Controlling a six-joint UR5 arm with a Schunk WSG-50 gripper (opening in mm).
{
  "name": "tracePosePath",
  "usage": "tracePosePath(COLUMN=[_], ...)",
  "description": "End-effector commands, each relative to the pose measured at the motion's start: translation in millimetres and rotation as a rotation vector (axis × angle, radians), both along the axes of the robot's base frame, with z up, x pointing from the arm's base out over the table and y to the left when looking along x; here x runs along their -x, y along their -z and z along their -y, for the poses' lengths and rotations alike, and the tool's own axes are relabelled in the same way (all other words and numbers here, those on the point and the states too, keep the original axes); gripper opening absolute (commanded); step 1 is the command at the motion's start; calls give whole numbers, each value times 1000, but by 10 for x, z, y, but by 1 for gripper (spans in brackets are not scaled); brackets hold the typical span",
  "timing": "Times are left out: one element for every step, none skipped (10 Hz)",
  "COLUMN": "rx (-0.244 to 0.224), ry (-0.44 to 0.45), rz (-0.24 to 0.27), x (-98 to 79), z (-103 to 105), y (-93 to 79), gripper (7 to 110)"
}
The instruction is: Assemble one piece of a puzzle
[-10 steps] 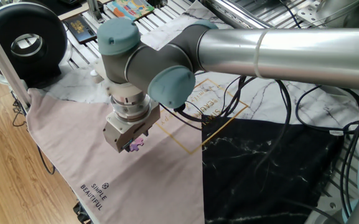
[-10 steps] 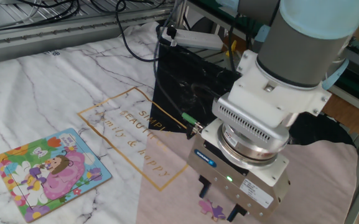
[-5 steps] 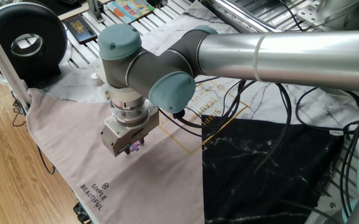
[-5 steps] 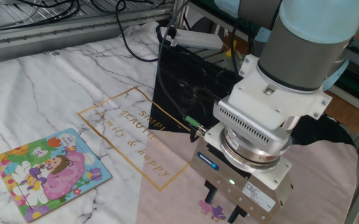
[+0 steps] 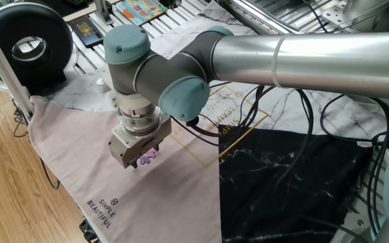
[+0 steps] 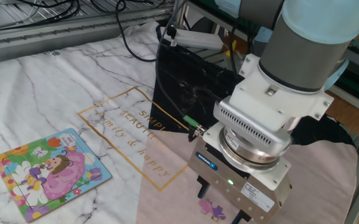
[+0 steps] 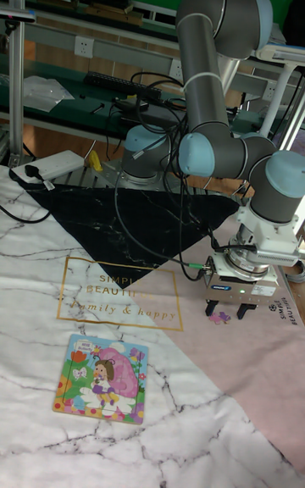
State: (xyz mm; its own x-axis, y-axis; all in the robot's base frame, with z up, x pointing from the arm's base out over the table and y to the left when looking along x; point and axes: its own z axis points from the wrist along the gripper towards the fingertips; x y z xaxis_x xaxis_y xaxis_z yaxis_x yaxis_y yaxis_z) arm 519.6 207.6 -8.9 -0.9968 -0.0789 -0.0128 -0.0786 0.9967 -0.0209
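The purple piece (image 6: 213, 208) lies flat on the pink cloth, also visible as the piece (image 5: 147, 155) and the piece (image 7: 223, 317). My gripper (image 6: 220, 203) points straight down over it, open, one finger on each side, and not gripping it. The gripper (image 5: 142, 160) hangs just above the cloth; in the tall view the gripper (image 7: 226, 311) straddles the piece. The puzzle (image 6: 50, 174), a pink, yellow and green cartoon board, rests on the marble-print cloth well to the left; it shows as the puzzle (image 7: 101, 378) near the front. The arm hides it in one fixed view.
A black marble-print cloth (image 5: 288, 182) lies beside the pink cloth (image 5: 79, 155). Cables (image 6: 167, 93) trail across the cloths toward the gripper. A black round device (image 5: 29, 47), a second colourful board (image 5: 139, 9) and a wooden floor edge (image 5: 5, 189) border the table.
The gripper dipped slightly toward the cloth and came back up a little, its fingers still apart. The piece has stayed in place on the pink cloth.
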Motion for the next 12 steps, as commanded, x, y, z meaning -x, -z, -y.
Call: tracePosePath(rx=[-8,-18,-28,-31,-33,-41,-42,-42,-41,-44,-33,-33], ry=[-1,2,1,-3,-6,-11,-16,-16,-17,-19,-15,-15], rz=[-20,-22,-22,-20,-19,-19,-19,-19,-20,-23,-23,-23], x=[23,25,20,5,-7,-17,-30,-41,-46,-42,-43,-44], z=[13,-9,-29,-22,-18,-32,-25,-17,-13,-21,7,7], y=[20,23,19,9,8,12,6,7,19,25,26,29], gripper=[44,44,44,44,44,44,44,66,66,66,66,66])
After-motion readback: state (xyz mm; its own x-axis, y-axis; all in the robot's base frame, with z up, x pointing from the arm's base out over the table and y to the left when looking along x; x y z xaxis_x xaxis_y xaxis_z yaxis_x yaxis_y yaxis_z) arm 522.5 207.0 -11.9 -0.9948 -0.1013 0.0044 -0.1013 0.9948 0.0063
